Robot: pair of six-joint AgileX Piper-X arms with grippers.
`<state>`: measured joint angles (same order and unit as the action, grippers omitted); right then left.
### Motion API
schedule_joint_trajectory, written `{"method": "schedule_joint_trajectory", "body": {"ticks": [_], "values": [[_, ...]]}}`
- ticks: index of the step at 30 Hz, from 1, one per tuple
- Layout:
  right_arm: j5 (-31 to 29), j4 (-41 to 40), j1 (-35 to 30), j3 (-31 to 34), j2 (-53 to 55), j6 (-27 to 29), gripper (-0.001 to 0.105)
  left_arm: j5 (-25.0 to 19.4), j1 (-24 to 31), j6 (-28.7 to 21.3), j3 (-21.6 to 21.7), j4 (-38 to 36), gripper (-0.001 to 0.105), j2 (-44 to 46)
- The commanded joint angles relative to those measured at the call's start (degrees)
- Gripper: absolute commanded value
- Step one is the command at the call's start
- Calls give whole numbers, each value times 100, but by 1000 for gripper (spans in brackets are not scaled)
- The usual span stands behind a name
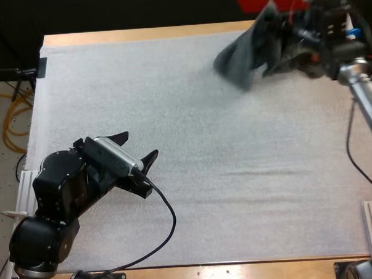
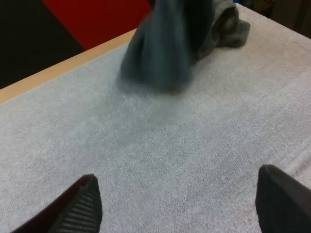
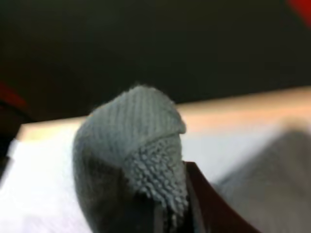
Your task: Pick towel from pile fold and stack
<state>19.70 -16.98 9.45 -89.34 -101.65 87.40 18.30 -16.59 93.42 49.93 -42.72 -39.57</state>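
Left gripper [image 1: 139, 146] idle at 8 o'clock; right gripper [image 1: 283, 35] holds a dark grey-green knitted towel [image 1: 244, 56] up at 1 o'clock.
Left fingers [image 2: 82, 208] stand apart over the white cloth sheet [image 1: 225, 187]; the right pair is clamped on a towel fold, cloth hanging by the far edge. Picking from the pile looks in hand; next, carry the towel to centre and spread it flat. Cloth hides the right fingers; a crumpled lump [image 2: 228, 24] behind may be the pile.

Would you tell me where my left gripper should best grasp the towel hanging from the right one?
The towel hangs from the right gripper, its lower end loose near the sheet. I'd pinch that lower edge, coming from the left with the open left gripper.
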Motion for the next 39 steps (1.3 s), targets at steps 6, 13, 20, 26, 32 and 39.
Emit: {"method": "schedule_joint_trajectory", "body": {"ticks": [6,13,20,26,32,39], "values": [[-20,-227,20,-48,1183,286,0,32,-25,15,40,85,64,-1],[-64,-1615,62,-48,2102,868,0,33,-25,130,40,-22,64,13],[-1082,-4032,550,17,2868,1710,0,383,-25,148,40,-614,64,34],[-1907,-4545,934,740,3107,1161,0,460,-25,148,40,-887,64,260],[-1892,-3432,1848,1925,2983,-102,0,460,-25,148,40,-970,64,456],[-1816,-1995,3494,2276,1994,-1166,0,460,-25,148,40,-970,64,463]]}}
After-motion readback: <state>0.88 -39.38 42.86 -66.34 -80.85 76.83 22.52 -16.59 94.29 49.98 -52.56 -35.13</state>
